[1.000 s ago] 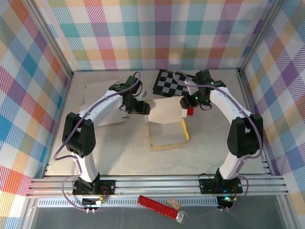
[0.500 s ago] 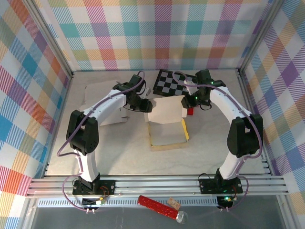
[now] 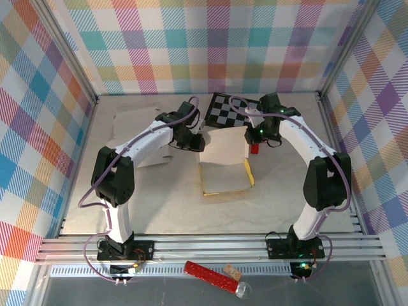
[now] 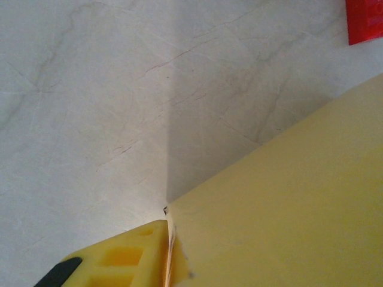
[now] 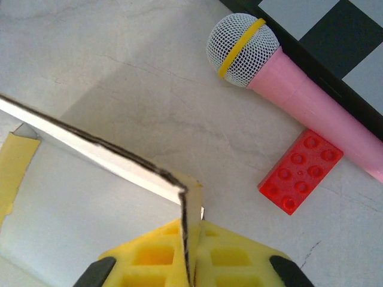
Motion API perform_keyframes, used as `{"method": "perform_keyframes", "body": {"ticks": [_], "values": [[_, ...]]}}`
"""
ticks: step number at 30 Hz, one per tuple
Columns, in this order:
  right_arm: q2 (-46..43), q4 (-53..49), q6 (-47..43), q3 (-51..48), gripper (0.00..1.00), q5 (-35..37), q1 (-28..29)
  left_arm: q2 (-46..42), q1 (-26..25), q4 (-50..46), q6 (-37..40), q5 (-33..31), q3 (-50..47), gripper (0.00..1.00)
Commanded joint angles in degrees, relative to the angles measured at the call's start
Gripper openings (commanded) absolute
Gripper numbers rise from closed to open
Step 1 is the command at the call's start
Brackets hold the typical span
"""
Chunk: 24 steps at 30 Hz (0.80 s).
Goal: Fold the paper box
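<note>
**Top external view.** The paper box (image 3: 223, 167) lies at the centre of the table (image 3: 159, 191). The left gripper (image 3: 193, 143) is at its 10 o'clock corner and the right gripper (image 3: 250, 138) at 2 o'clock. A checkerboard (image 3: 228, 109) lies at 12 o'clock.

**Left wrist view.** One yellow pad (image 4: 119, 263) touches the panel edge. The opposite finger is hidden, so closure cannot be told.

**Right wrist view.** Both pads (image 5: 149, 263) clamp the wall edge. A pink microphone (image 5: 242, 45) lies at 1 o'clock and a red brick (image 5: 302, 176) at 3 o'clock.

**Risk.** Uneven pull between the arms may tear or skew the wall. The brick may obstruct the right side flap.
</note>
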Motion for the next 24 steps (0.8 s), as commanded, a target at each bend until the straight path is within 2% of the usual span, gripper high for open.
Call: {"method": "perform_keyframes", "body": {"ticks": [1, 8, 13, 16, 18, 19, 24], "values": [[-0.6, -1.3, -0.3, 1.3, 0.06, 1.6, 0.9, -1.7, -0.3, -0.4, 0.1, -3.0, 1.3, 0.24], [-0.9, -1.2, -0.1, 1.0, 0.00, 2.8, 1.4, -1.7, -0.3, -1.4, 0.3, -3.4, 2.1, 0.14], [-1.4, -0.1, 1.2, 0.4, 0.00, 3.8, 1.8, -1.7, -0.3, -1.7, 0.1, -4.5, 2.7, 0.10], [-1.6, 0.5, 2.0, 0.3, 0.00, 4.7, 2.2, -1.7, -0.3, -2.3, 0.2, -5.4, 3.3, 0.10], [-1.9, 0.7, 2.6, 0.3, 0.00, 5.3, 2.5, -1.8, -0.3, -2.7, 0.1, -6.1, 3.5, 0.18], [-2.0, 1.0, 2.7, 0.1, 0.00, 5.4, 2.6, -1.9, -0.3, -2.7, 0.1, -6.2, 3.5, 0.19], [-2.2, 1.7, 3.3, -0.2, 0.00, 6.6, 3.1, -1.9, -0.3, -2.9, 0.1, -6.0, 3.2, 0.12]]}}
